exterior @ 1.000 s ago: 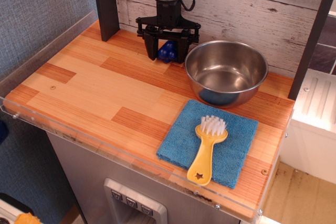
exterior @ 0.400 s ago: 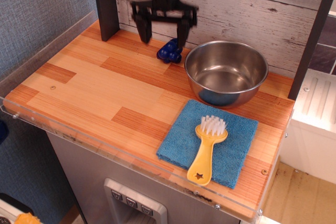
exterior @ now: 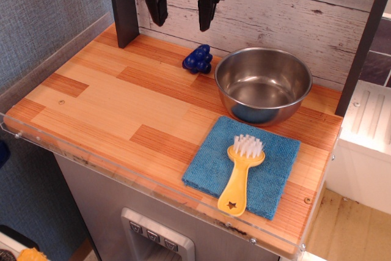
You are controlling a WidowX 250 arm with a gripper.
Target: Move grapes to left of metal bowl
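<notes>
A wooden tabletop (exterior: 122,105) of striped planks is seen, backed by a whitewashed board wall (exterior: 293,4). The metal bowl (exterior: 263,84) is set toward three o'clock of the table's middle. A blue cloth (exterior: 211,163) is laid at the bowl's six o'clock, with a yellow brush (exterior: 241,175) resting on it. The gripper (exterior: 181,13) is held high at twelve o'clock, spread wide and empty. The grapes (exterior: 198,59) are placed just beside the bowl's rim, at its ten o'clock.

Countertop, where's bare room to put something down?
The big free patch is the counter left of the grapes and cloth. The right side is crowded by the bowl, cloth and brush. The open claw hangs above the grapes.
</notes>
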